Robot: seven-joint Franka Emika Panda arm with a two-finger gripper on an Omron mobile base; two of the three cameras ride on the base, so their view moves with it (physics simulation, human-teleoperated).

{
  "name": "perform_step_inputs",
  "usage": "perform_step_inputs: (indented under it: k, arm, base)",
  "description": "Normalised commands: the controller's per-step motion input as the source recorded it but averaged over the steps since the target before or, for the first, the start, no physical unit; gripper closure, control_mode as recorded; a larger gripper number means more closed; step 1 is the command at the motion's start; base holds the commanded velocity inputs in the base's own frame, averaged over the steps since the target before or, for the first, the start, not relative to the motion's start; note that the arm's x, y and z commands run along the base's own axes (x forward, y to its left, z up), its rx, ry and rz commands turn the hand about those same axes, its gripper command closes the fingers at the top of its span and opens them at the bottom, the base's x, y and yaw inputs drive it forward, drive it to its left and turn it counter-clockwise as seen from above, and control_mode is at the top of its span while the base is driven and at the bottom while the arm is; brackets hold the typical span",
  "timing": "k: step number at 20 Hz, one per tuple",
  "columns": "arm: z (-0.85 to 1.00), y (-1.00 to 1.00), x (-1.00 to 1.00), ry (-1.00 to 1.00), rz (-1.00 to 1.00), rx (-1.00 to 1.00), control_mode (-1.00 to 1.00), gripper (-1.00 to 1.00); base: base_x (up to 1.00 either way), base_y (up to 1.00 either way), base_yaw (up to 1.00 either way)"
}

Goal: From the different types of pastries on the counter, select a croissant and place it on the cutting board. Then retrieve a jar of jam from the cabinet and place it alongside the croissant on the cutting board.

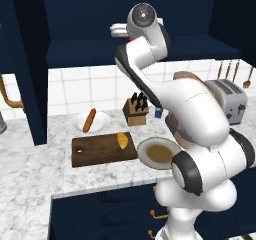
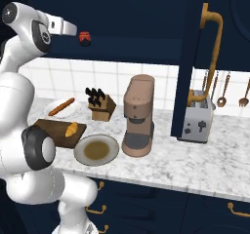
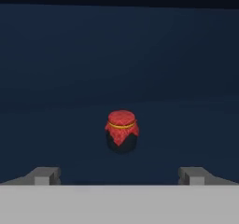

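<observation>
The jar of jam (image 3: 122, 130), dark with a red cloth lid, stands on the shelf of the navy cabinet (image 3: 70, 69), straight ahead of my gripper (image 3: 120, 176). The gripper is open, its fingertips (image 3: 44, 175) wide apart and short of the jar. In the right base view the gripper (image 2: 74, 30) is raised to shelf height just left of the jar (image 2: 85, 38). The golden croissant (image 1: 122, 140) lies on the right end of the dark cutting board (image 1: 95, 153) on the marbled counter (image 1: 30, 164). The long baguette-like pastry (image 1: 89, 120) rests on a white plate behind the board.
A round plate with a brown centre (image 1: 159, 154) lies right of the board. A knife block (image 1: 136, 109) stands behind it, a coffee machine (image 2: 138, 116) to the right, and a toaster (image 1: 230, 99) beyond. An open cabinet door (image 2: 188, 57) hangs at the right.
</observation>
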Motion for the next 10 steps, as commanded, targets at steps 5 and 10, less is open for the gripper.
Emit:
perform_step_inputs:
  k: [5,10]
  arm:
    - [-0.09,-0.03,0.40,0.00,0.00,0.00,-1.00,-1.00]
    - [-0.15,-0.03,0.24,0.00,0.00,0.00,-1.00,-1.00]
  base:
    - [0.00,0.00,0.00]
    - [0.00,0.00,0.00]
